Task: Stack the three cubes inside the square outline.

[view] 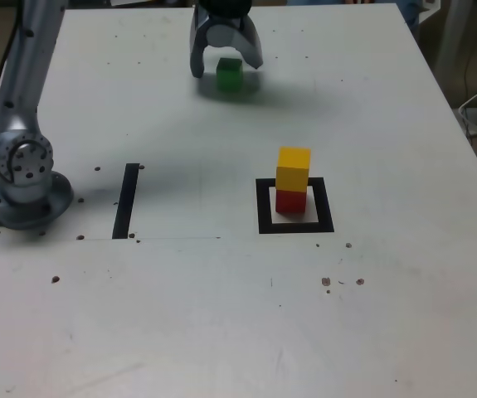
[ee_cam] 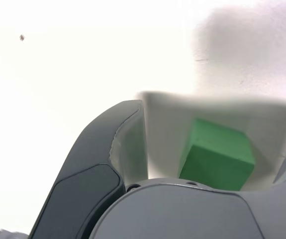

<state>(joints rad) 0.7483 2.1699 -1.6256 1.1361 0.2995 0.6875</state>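
Arm reaches to the table's [view: 221,315] far edge, gripper [view: 226,56] pointing down, jaws spread wide around the green cube [view: 229,75], not clamped. Cube matte, on the table, well apart from the yellow cube [view: 294,168] atop the red cube [view: 290,201] inside the square outline [view: 295,225].

Two-cube stack [view: 292,179] inside outline [view: 296,225]; third cube [view: 229,75] well behind.

Exterior view evenly lit, soft shadows; wrist view overexposed, blurred.
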